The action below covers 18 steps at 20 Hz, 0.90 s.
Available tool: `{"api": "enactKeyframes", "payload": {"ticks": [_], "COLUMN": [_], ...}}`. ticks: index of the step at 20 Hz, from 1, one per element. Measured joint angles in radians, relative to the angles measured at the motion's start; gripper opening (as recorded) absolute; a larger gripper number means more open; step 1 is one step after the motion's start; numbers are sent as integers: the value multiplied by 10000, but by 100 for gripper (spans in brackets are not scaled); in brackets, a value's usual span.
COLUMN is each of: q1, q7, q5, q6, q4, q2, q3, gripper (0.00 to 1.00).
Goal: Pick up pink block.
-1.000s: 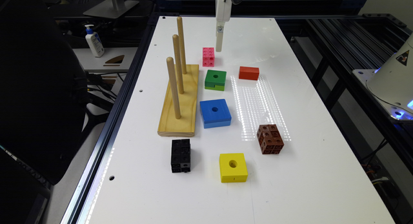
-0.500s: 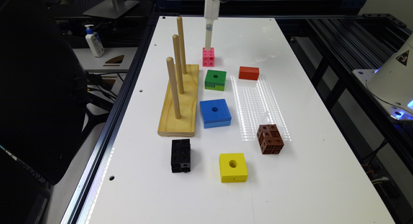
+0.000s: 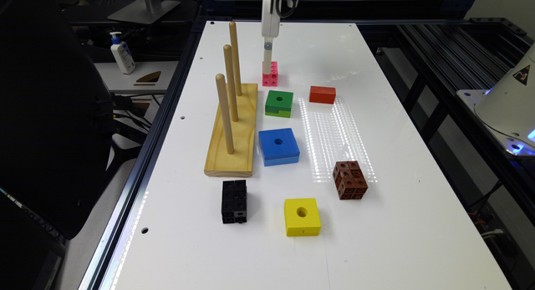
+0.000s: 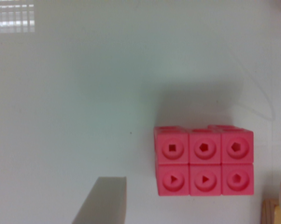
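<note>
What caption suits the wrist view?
Pink block of snap-together cubes resting on the white table.

On table [image 3: 376, 248]: 3 snap-cube blocks — pink block [image 3: 270, 74], brown [image 3: 350, 180], black [image 3: 234, 201]; 3 holed blocks — green [image 3: 279, 103], blue [image 3: 278, 146], yellow [image 3: 301, 217]; 1 red brick [image 3: 322, 94]; 1 peg board [image 3: 232, 135] w/ 3 pegs.

pink block [image 3: 270, 74] – small, bright pink, made of snap-together cubes, two rows of three on top face in wrist view [image 4: 204, 164], each cube face with round recess and small hole. sits flat on white table, not tilted, not lifted. directly under claw [image 3: 267, 56], claw tip right at its top; can't tell if actually touching. one finger [image 4: 102, 200] off to block's side, clear gap between.
</note>
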Motion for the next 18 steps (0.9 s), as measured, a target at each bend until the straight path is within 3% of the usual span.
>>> {"api": "enactKeyframes", "payload": {"ticks": [18], "q1": [2], "q7": [1], "q5": [0], "q6": [190], "q4": [63], "q2": [370], "q3": [30], "gripper": [100]}}
